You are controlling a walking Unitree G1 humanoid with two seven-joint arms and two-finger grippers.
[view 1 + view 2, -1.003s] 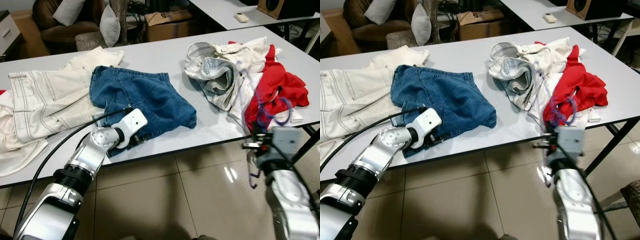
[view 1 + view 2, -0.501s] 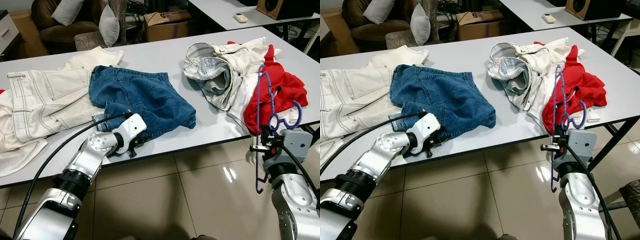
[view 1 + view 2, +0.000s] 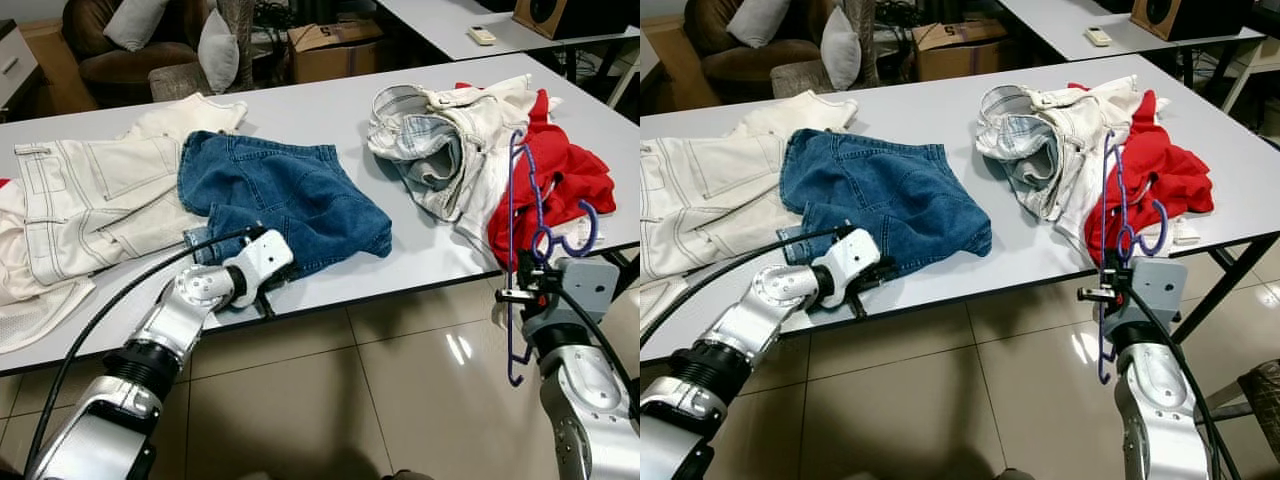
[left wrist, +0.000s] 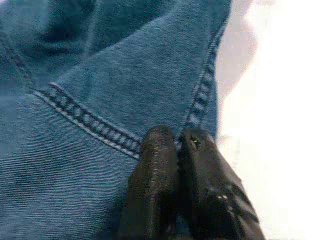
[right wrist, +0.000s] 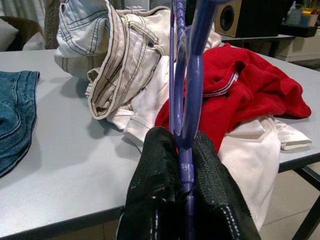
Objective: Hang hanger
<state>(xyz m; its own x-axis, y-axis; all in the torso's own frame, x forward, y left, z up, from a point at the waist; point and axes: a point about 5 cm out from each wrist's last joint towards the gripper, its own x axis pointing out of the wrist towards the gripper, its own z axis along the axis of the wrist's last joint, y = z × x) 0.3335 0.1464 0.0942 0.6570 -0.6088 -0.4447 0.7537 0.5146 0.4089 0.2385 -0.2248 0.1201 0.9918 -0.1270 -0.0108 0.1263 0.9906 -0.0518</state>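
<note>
On the far left of the white table (image 3: 300, 100) lie cream trousers (image 3: 90, 200), and just right of them the blue denim shorts (image 3: 280, 195), folded loosely near the front edge. The left gripper (image 4: 172, 150) sits at that near edge with its fingers pressed together at the denim hem, though the close view leaves it unclear whether they hold any cloth. Farther right is a heap of pale jeans (image 3: 430, 140) and a red garment (image 3: 560, 175). In front of that heap, just off the table's near edge, the right gripper (image 3: 520, 295) is clamped on the purple hanger (image 3: 515, 210), which stands upright with its hook (image 3: 585, 225) curling to the right, close beside the red cloth. The risk from here, as I judge it, is the hook or the thin frame catching the red garment or the pale jeans as the arm lifts, dragging clothes off the table; the slim bar could also swivel between the fingers, leaving the hook badly turned for hanging.
</note>
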